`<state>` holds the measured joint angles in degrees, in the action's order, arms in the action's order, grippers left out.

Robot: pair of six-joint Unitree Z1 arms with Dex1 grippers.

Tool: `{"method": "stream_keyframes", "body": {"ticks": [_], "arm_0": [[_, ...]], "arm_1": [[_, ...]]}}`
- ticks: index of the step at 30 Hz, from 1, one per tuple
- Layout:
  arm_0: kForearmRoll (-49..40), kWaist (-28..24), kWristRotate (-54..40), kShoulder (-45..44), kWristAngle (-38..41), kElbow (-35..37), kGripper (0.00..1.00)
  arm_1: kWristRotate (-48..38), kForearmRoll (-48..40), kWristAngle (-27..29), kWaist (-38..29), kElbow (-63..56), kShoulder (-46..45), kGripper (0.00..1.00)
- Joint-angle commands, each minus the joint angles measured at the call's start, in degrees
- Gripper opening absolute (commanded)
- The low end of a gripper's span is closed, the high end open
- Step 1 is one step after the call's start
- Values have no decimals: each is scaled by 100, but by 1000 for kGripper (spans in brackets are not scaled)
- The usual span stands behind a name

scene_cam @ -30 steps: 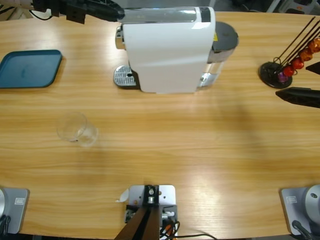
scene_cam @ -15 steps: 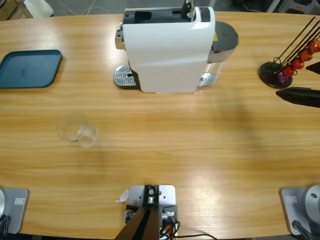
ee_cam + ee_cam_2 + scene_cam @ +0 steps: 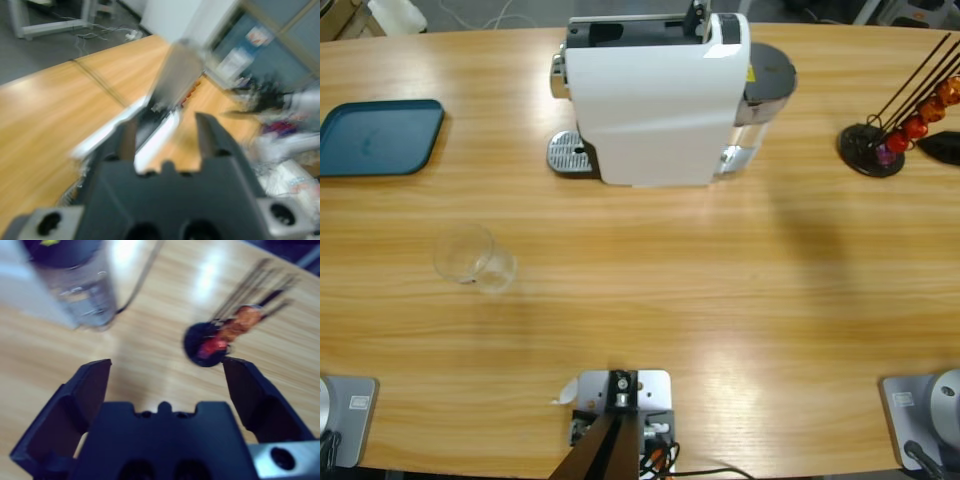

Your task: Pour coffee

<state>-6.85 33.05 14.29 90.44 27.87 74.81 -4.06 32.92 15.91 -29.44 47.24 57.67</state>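
High view first, operator: you've got the white coffee machine [image 3: 655, 100] at the upper middle of the frame, its perforated drip tray [image 3: 570, 153] poking out on its left side and a dark-lidded clear water tank [image 3: 767, 85] at its right. Over at the left edge sits a blue tray [image 3: 380, 137], and lower left of centre, well apart from the machine, a clear glass [image 3: 473, 258] stands on the wooden table [image 3: 720, 300]; whether any coffee sits in it you can't make out from up here. At the right edge there's the capsule stand [image 3: 880, 140] with red and orange pods on dark rods, and a dark shape just beside it at the frame's edge. Left wrist view now: your left gripper [image 3: 165, 135] has its jaws spread with nothing between them, looking along the tabletop at a blurred white-and-dark machine shape. Right wrist view: your right gripper [image 3: 162, 385] is wide open and empty, above bare wood, with the capsule stand [image 3: 212, 342] ahead at upper right and the water tank [image 3: 80, 287] at upper left.
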Motion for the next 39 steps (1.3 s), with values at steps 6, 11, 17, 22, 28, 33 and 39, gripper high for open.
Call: {"method": "stream_keyframes", "body": {"ticks": [6,11,17,22,28,33,39], "arm_0": [[-1890,888,-1760,-888,-2814,-1455,991],[-1881,872,-1612,-962,-2822,-1663,991],[-1873,870,-1509,-839,-2826,-1694,996],[-1869,870,-1482,-835,-2826,-1724,996],[-1864,861,-1482,-818,-2831,-1759,996],[-1864,847,-1482,-809,-2829,-1773,996],[-1860,844,-1475,-797,-2822,-1844,996]], "arm_1": [[-306,-2004,8,2315,-1150,878,885],[-378,-2839,-327,2425,-1233,1396,804],[-402,-3115,-530,2425,-1229,1635,800],[-404,-3134,-625,2425,-1197,1757,639],[-437,-3108,-642,2425,-1182,1830,623],[-437,-3157,-718,2425,-1147,1948,503],[-437,-3162,-779,2425,-1129,1955,375]]}}
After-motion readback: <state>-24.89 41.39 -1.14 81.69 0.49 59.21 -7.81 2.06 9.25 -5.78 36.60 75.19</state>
